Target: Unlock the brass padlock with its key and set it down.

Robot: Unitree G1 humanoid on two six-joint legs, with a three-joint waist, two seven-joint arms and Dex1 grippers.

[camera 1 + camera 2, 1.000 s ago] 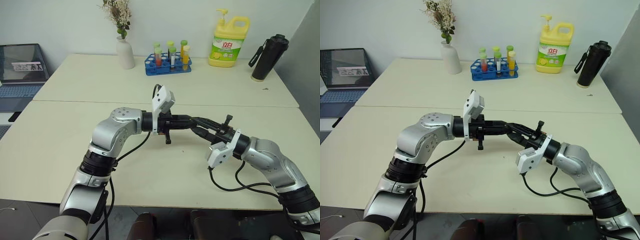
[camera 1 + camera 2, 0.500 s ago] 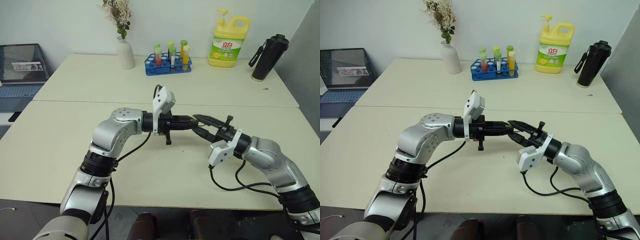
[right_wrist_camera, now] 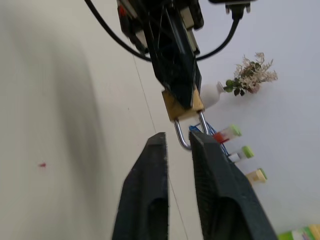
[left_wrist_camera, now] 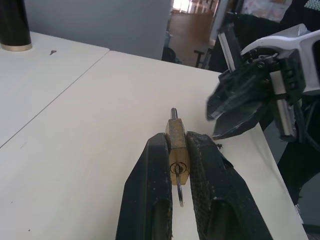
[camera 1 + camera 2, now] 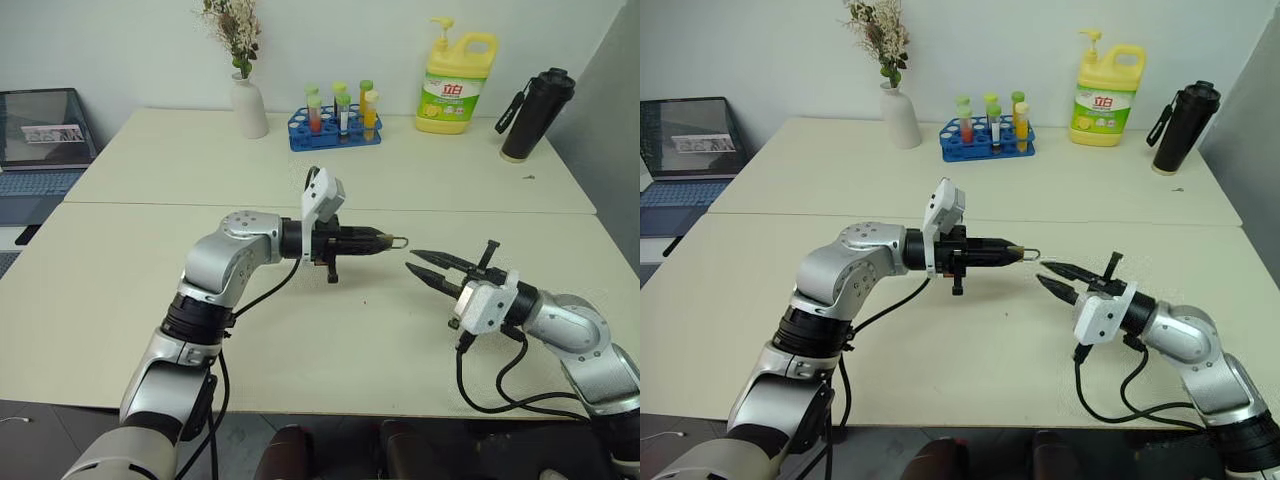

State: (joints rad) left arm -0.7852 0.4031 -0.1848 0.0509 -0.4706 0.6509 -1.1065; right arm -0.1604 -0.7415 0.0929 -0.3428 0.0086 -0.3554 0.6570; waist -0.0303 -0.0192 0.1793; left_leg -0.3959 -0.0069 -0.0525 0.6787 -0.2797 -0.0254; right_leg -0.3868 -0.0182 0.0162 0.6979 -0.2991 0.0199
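Left wrist view: the brass padlock point(image 4: 177, 145) is pinched between the fingers of the left claw point(image 5: 372, 241), held well above the bench point(image 5: 120, 280), its key point(image 4: 178, 186) seated in the keyhole and its shackle point(image 3: 189, 132) pointed at the right claw point(image 5: 425, 268). The right claw's fingers are still slightly apart, empty, just short of the shackle. The unlocking step is judged to be in hand; a grip on the shackle or key is called for next. Open bench is left below both arms, well clear of the edges.
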